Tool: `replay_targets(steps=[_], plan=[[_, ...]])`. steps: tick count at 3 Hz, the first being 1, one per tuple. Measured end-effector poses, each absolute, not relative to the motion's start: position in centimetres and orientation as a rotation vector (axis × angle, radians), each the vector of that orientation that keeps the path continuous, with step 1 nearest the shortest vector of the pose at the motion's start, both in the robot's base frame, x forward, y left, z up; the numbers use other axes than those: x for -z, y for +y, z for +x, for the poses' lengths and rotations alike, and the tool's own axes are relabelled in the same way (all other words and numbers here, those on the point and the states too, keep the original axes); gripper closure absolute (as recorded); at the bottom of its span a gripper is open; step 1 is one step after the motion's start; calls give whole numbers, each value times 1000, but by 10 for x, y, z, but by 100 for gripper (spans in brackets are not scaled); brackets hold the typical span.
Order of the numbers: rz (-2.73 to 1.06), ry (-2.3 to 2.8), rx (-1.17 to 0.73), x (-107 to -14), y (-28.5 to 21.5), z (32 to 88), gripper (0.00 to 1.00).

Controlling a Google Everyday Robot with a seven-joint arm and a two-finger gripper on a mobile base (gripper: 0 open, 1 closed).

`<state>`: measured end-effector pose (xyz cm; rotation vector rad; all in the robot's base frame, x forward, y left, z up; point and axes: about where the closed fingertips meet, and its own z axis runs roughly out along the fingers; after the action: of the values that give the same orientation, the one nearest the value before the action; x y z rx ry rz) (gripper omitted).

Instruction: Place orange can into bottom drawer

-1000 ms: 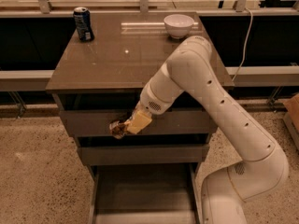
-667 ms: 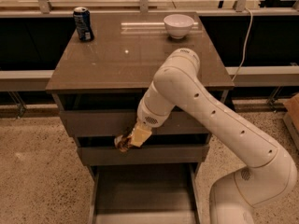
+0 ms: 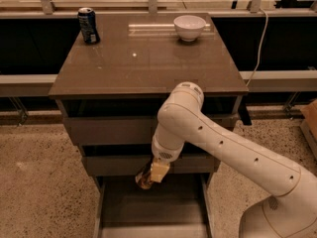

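The orange can (image 3: 144, 178) hangs in my gripper (image 3: 150, 175), which is shut on it just below the middle drawer front. It is a small shiny tan-orange can, partly hidden by the cream fingers (image 3: 159, 172). Right beneath it the bottom drawer (image 3: 109, 207) stands pulled out, a wide shallow grey tray. The can is over the drawer's back part, above its floor and not touching it. My white arm reaches in from the lower right.
On the cabinet top (image 3: 148, 58) a dark blue can (image 3: 88, 26) stands at the back left and a white bowl (image 3: 189, 27) at the back right. The two upper drawers (image 3: 109, 130) are pushed in. Speckled floor lies on both sides.
The arm has lowered and swung right, carrying the can down from the upper drawer fronts to just over the open bottom drawer.
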<state>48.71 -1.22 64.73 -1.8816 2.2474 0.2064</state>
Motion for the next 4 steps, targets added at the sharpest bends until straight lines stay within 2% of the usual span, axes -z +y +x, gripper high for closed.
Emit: replay_targets(steps=[2,4], plan=[[-1839,2213,-248,-645,2,496,100],[-1660,2380,-295,-568,-32,488,100]])
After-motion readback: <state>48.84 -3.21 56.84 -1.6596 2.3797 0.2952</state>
